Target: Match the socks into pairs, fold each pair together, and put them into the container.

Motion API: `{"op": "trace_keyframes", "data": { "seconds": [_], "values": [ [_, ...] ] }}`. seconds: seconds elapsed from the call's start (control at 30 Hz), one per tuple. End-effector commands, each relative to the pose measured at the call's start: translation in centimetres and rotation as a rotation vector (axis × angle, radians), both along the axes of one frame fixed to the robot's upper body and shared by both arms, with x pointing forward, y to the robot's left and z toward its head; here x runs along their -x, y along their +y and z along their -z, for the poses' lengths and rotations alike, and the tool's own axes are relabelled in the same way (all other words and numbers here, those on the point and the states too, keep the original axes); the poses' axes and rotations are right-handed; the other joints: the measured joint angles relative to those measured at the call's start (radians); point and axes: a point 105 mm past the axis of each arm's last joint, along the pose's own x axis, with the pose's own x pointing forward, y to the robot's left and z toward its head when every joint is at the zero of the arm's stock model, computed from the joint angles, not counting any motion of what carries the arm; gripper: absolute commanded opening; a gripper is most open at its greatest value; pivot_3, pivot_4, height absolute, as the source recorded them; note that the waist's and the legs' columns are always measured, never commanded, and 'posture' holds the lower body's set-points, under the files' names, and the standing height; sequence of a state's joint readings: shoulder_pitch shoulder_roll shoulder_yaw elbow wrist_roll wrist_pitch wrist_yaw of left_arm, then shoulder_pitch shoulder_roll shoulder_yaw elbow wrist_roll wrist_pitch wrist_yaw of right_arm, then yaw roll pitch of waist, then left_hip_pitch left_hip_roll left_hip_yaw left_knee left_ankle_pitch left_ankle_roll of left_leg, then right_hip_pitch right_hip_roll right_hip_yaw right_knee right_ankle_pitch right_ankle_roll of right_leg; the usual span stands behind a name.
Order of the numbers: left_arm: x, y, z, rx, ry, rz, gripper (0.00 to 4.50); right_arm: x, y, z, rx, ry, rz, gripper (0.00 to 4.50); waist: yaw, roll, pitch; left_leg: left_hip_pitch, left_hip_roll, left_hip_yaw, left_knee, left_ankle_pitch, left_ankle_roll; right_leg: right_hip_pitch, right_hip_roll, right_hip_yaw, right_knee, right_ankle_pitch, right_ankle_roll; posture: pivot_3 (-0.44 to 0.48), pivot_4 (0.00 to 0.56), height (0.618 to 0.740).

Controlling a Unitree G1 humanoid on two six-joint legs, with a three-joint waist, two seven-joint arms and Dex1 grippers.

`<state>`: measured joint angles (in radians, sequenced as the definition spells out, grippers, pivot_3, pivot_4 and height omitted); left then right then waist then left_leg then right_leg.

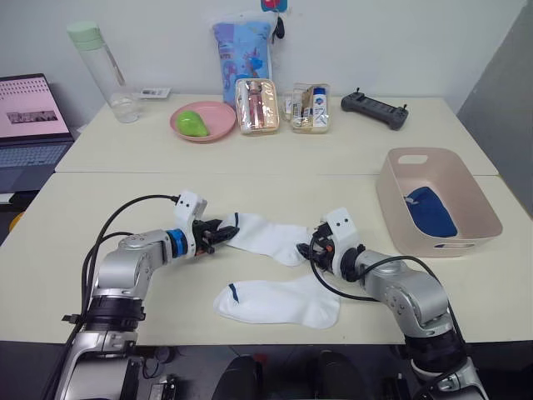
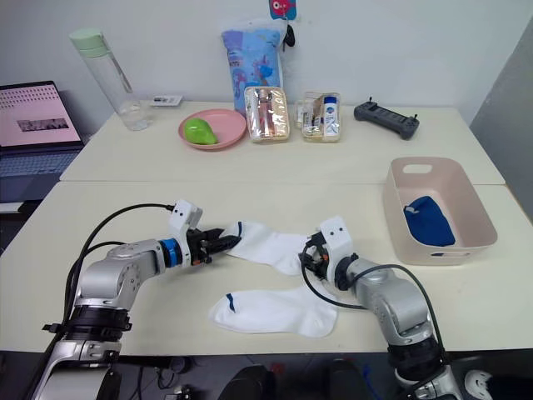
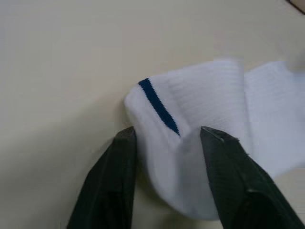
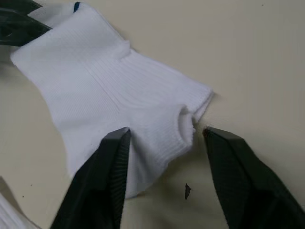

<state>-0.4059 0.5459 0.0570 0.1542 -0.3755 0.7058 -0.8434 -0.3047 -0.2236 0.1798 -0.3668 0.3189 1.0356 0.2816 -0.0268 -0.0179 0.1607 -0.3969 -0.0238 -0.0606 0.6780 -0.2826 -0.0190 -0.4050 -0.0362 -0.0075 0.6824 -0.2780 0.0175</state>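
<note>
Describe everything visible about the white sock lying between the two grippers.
The upper white sock is a ribbed knit ankle sock with a thin blue cuff stripe. It lies flat on the cream table, spread between both arms. The left gripper straddles its cuff end, fingers open, fabric bunched between them. The right gripper, also open, straddles the other end. A second white sock lies nearer the robot.

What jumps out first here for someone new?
Both arms meet at one flat white ankle sock on the near side of the cream table: the left gripper has its jaws astride the blue-marked cuff, the right gripper straddles the other end, jaws open. A second white sock lies nearer the robot, and a royal blue sock bundle sits in the pale pink rectangular plastic tub to the right.
</note>
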Motion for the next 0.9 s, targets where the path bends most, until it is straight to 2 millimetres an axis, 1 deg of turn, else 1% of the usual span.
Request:
{"op": "trace_keyframes", "data": {
  "seconds": [0.03,0.13,0.17,0.23,0.33,0.4,0.53,0.6,0.67,0.73,0.8,0.9],
  "values": [
    [0.9,0.0,-0.5,0.025,0.011,0.022,1.04,0.1,0.2,-1.5,-0.025,-0.052,-0.024,1.11,-0.001,0.0,0.0,0.0,0.0,0.0,0.0,0.0,0.0,0.0,0.0,0.0,0.0,0.0,0.0,0.0,0.15,0.733],
    [2.3,0.1,-1.3,0.079,0.023,0.021,0.1,-0.2,-0.6,-1.7,-0.026,-0.046,-0.011,0.03,-0.002,0.0,0.0,0.0,0.0,0.0,0.0,0.0,0.0,0.0,0.0,0.0,0.0,0.0,0.0,0.0,0.15,0.733],
    [2.8,0.0,-1.7,0.106,0.019,0.032,0.02,-0.4,-1.0,-1.8,-0.046,-0.026,0.011,0.0,-0.002,0.0,0.0,0.0,0.0,0.0,0.0,0.0,0.0,0.0,0.0,0.0,0.0,0.0,0.0,0.0,0.15,0.733],
    [3.6,0.0,-2.0,0.119,0.006,0.036,0.02,-0.4,-1.7,-2.2,-0.058,-0.003,0.021,0.0,-0.002,0.0,0.0,0.0,0.001,0.0,0.0,0.0,0.0,0.0,0.0,0.0,0.0,0.0,0.0,0.0,0.15,0.733],
    [3.7,0.7,-2.0,0.106,-0.018,-0.028,0.02,-0.1,-2.4,-2.9,-0.067,0.018,0.007,0.0,-0.001,0.0,0.0,0.0,0.001,0.0,0.0,0.0,0.0,0.0,0.0,0.0,0.0,0.0,0.0,0.0,0.15,0.733],
    [3.8,0.8,-2.1,0.119,-0.023,-0.052,0.02,0.1,-2.9,-3.2,-0.068,0.034,0.001,0.0,-0.001,0.0,0.0,0.0,0.0,0.0,0.0,0.0,0.0,0.0,0.0,0.0,0.0,0.0,0.0,0.0,0.15,0.733],
    [4.8,-0.2,-2.3,0.14,-0.028,-0.049,0.02,0.1,-4.0,-3.9,-0.052,0.052,-0.016,0.0,-0.001,0.0,0.0,0.0,0.0,0.0,0.0,0.0,0.0,0.0,0.0,0.0,-0.001,0.0,0.0,0.0,0.15,0.733],
    [5.0,-0.6,-2.1,0.142,-0.029,-0.043,0.02,0.0,-4.1,-3.8,-0.044,0.053,-0.015,0.0,-0.001,0.0,0.0,0.0,0.0,0.0,-0.001,0.0,0.0,0.0,0.0,0.0,-0.001,0.0,0.0,0.0,0.15,0.733],
    [4.9,-0.7,-2.1,0.146,-0.031,-0.053,0.02,-0.2,-4.3,-4.0,-0.041,0.03,-0.002,0.0,-0.001,0.0,0.0,0.0,0.001,0.0,-0.001,0.0,0.0,0.0,0.0,0.0,0.0,0.0,0.0,0.0,0.15,0.733],
    [5.0,-0.4,-2.5,0.152,-0.037,-0.057,0.02,0.1,-3.7,-5.3,-0.096,-0.019,-0.043,0.0,-0.001,0.0,0.0,0.0,0.001,0.0,-0.001,0.0,0.0,0.0,0.0,0.0,0.0,0.0,0.0,0.0,0.15,0.733],
    [5.3,0.0,-3.5,0.189,-0.041,-0.054,0.02,1.3,-3.1,-6.1,-0.152,-0.001,-0.11,0.0,-0.001,0.0,0.0,0.0,0.001,0.0,-0.001,0.0,0.0,0.0,0.0,0.0,0.0,0.0,0.0,0.0,0.15,0.733],
    [7.1,0.3,-4.5,0.217,-0.011,0.012,0.02,3.0,-3.2,-6.4,-0.196,0.046,-0.17,0.0,-0.001,0.0,0.0,-0.001,0.001,0.0,-0.001,0.0,0.0,0.0,0.0,0.0,-0.001,0.0,0.0,0.0,0.15,0.733]
  ]
}}
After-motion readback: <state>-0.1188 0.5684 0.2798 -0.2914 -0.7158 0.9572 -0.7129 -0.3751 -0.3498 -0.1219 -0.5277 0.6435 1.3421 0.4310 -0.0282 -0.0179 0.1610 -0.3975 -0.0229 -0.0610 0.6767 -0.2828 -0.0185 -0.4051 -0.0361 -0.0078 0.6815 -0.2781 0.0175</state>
